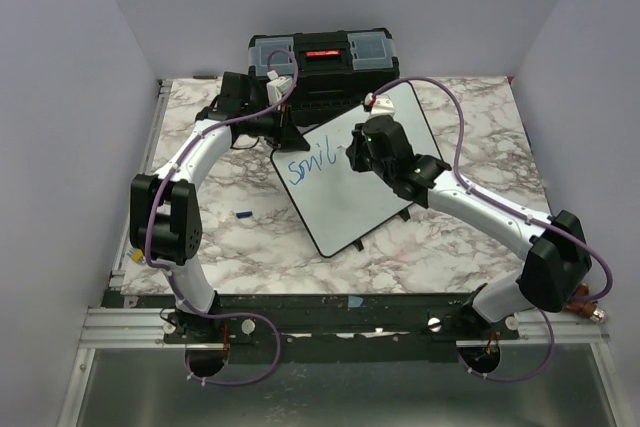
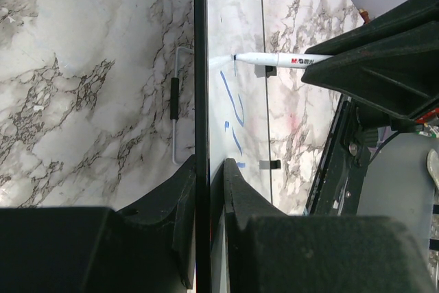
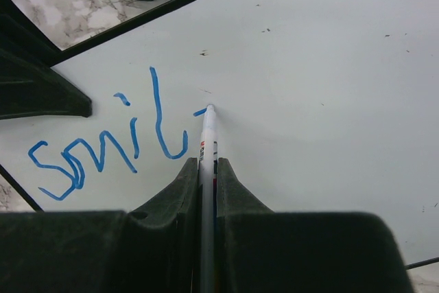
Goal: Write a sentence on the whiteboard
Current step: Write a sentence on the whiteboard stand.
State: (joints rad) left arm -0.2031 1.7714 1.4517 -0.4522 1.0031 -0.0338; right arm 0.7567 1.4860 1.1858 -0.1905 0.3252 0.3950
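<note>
The whiteboard (image 1: 345,212) lies slanted on the marble table, its far left edge pinched by my left gripper (image 1: 283,137). In the left wrist view the jaws (image 2: 209,176) are shut on the board's black rim (image 2: 199,66). My right gripper (image 1: 365,147) is shut on a white marker (image 3: 208,142), and the marker's tip touches the whiteboard (image 3: 309,101). The sentence (image 3: 103,142) reads "Smil" in blue, with a short fresh stroke at the tip. From the left wrist the marker (image 2: 288,60) shows pressed against the board, and the blue letters (image 2: 233,111) look foreshortened.
A black toolbox (image 1: 322,62) stands behind the board at the table's far edge. A small blue cap (image 1: 243,214) lies on the marble table (image 1: 470,237) left of the board. A wire bracket (image 2: 175,101) sits beside the board's rim.
</note>
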